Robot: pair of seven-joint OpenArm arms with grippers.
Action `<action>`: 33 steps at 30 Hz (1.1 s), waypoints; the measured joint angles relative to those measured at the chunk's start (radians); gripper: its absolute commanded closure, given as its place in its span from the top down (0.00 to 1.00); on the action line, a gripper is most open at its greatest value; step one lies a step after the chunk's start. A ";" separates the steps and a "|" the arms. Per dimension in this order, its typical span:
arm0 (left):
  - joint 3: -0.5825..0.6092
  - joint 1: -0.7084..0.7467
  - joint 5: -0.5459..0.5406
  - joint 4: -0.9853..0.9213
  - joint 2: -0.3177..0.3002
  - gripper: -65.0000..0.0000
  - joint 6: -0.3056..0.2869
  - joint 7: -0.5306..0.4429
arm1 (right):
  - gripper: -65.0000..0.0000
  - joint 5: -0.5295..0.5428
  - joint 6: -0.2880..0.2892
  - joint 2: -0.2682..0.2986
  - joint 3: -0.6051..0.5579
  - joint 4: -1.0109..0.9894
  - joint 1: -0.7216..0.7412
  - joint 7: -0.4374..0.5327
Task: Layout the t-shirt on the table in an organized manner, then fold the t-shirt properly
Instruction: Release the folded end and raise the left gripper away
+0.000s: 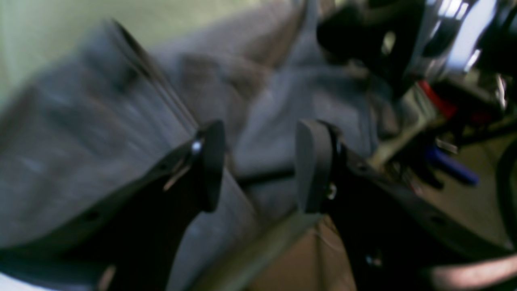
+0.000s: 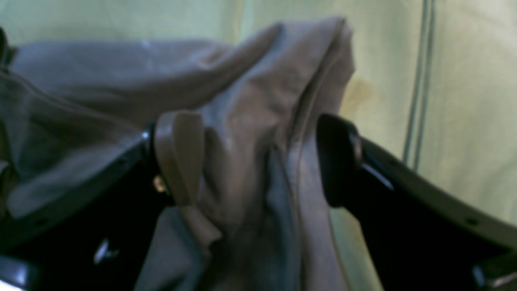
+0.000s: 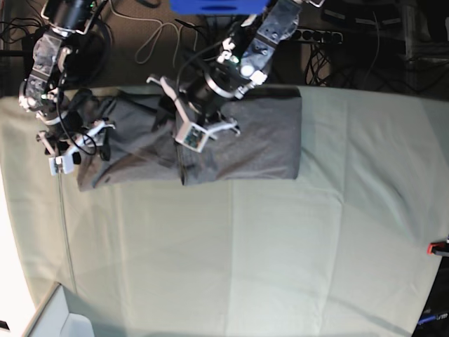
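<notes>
The dark grey t-shirt (image 3: 259, 133) lies in a long band along the far edge of the table (image 3: 280, 246), smooth on its right half and bunched on its left. My left gripper (image 3: 191, 116) hovers over the shirt's middle. In the blurred left wrist view its jaws (image 1: 260, 133) stand apart, with shirt cloth (image 1: 80, 141) behind them and nothing pinched. My right gripper (image 3: 78, 146) is at the shirt's crumpled left end. In the right wrist view it (image 2: 256, 125) is open, and a raised fold of the shirt (image 2: 242, 101) stands loose between the fingers.
A red clamp (image 3: 438, 247) sits at the table's right edge and another (image 1: 436, 99) at the far edge near the left arm. Cables and a blue object (image 3: 210, 5) lie on the floor beyond the far edge. A white object (image 3: 63, 316) is at the near left corner.
</notes>
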 measured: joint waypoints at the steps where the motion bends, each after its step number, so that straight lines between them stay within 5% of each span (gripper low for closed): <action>1: -0.013 0.001 -0.004 0.019 -0.010 0.43 -0.001 -0.007 | 0.68 -0.004 0.000 0.005 0.001 -0.012 0.000 -0.002; 7: -0.220 0.063 -0.003 0.125 -0.098 0.43 0.003 0.005 | 0.68 -0.004 0.000 0.030 0.002 -0.055 0.010 0.002; 18: -0.670 0.134 -0.009 0.233 -0.088 0.43 -0.005 -0.005 | 0.68 -0.004 0.000 0.025 0.017 -0.082 0.012 0.002; 20: -0.727 0.134 -0.079 0.233 -0.088 0.43 -0.006 -0.006 | 0.68 -0.004 -0.001 0.024 0.018 -0.085 0.011 0.001; 25: -0.821 0.134 -0.224 0.228 -0.091 0.43 -0.008 -0.002 | 0.68 -0.004 -0.031 0.025 0.018 -0.085 0.011 0.001; 33: -0.858 0.137 -0.237 0.228 -0.094 0.43 -0.008 0.001 | 0.68 0.023 -0.036 0.031 0.019 -0.180 0.038 0.055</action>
